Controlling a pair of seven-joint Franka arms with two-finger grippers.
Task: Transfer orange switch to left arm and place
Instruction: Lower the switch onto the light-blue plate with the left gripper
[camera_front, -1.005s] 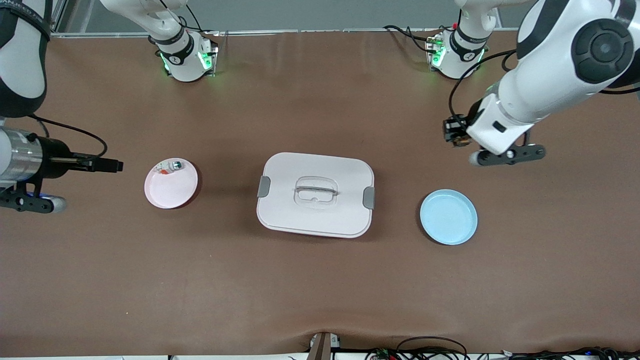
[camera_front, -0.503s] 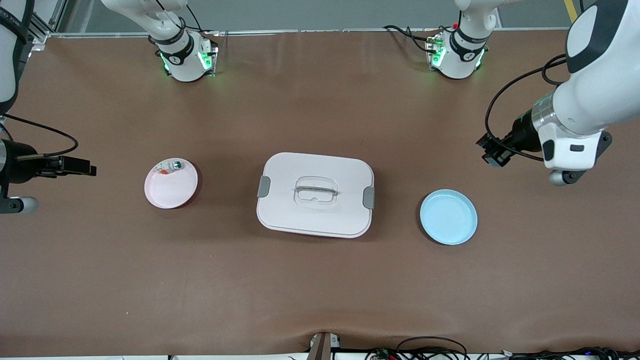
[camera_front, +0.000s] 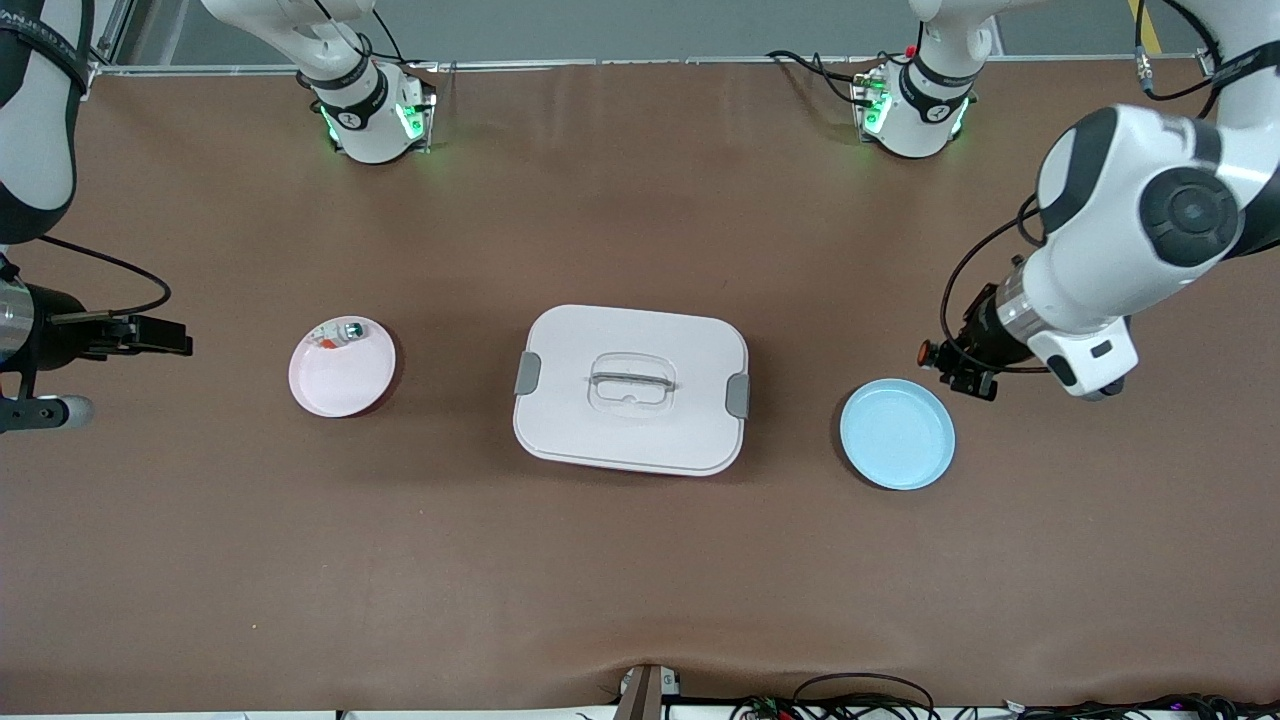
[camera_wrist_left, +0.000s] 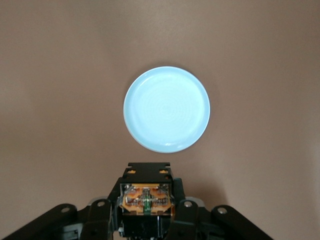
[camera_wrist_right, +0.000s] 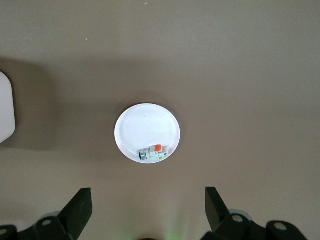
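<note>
With the left end effector (camera_front: 930, 356) clamped on the orange switch (camera_wrist_left: 145, 202) beside the blue plate (camera_front: 897, 434), apparently short of its rim, early release risked a miss; the right end effector (camera_wrist_right: 148, 206) waited open above the pink plate (camera_wrist_right: 147, 133).

Brown table (camera_front: 640, 560). White box (camera_front: 630, 388) with grey latches at 3 and 9 o'clock. Pale blue plate (camera_front: 897, 434); pink plate (camera_front: 341, 375). Black orange switch (camera_front: 926, 352), orange-ended. Both arms white, black-banded.
</note>
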